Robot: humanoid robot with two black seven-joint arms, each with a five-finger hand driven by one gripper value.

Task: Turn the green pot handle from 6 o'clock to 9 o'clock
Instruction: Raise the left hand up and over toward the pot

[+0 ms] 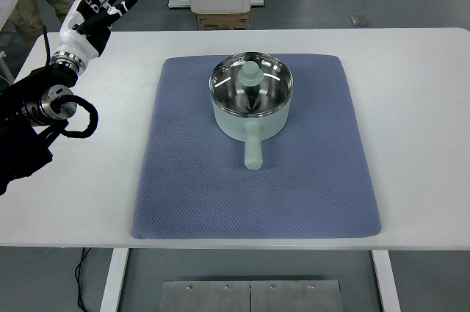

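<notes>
centrally, round pale-green pot (251, 99), stubby handle (252, 152) toward viewer, quilted blue mat (183, 180), left hand (94, 9) splayed, empty

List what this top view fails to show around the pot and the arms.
- Right hand: out of frame.
- Left arm: cut off by the left edge; only the left hand, fingers spread, shows fully.
- Green pot contents: glare on the glass lid hides them.
- Person at top left: cropped by the frame.

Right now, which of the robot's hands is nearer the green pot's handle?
Left. The left hand hovers open at the table's far left corner, well away from the pot handle. The right hand is out of view.
</notes>
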